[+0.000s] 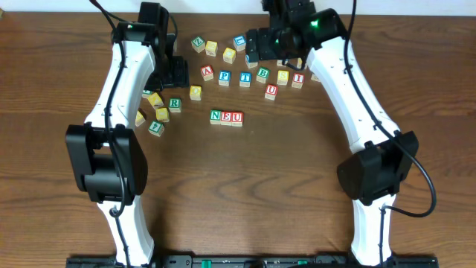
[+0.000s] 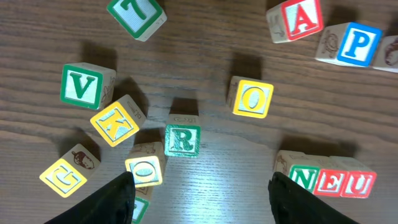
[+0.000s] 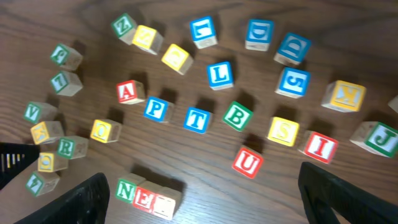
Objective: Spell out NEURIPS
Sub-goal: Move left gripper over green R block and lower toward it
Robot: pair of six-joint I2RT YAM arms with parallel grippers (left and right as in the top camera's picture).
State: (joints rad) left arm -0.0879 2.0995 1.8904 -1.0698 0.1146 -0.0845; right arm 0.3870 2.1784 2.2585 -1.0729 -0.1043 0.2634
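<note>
R cube [image 2: 183,140], ahead of left gripper [image 2: 202,182]

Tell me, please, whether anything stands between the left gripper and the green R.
Nothing lies between the left gripper and the R. A yellow O sits close beside the R and may get bumped.

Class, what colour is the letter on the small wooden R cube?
Green, with a green border, on the small wooden R cube; the left wrist view shows it best.
</note>
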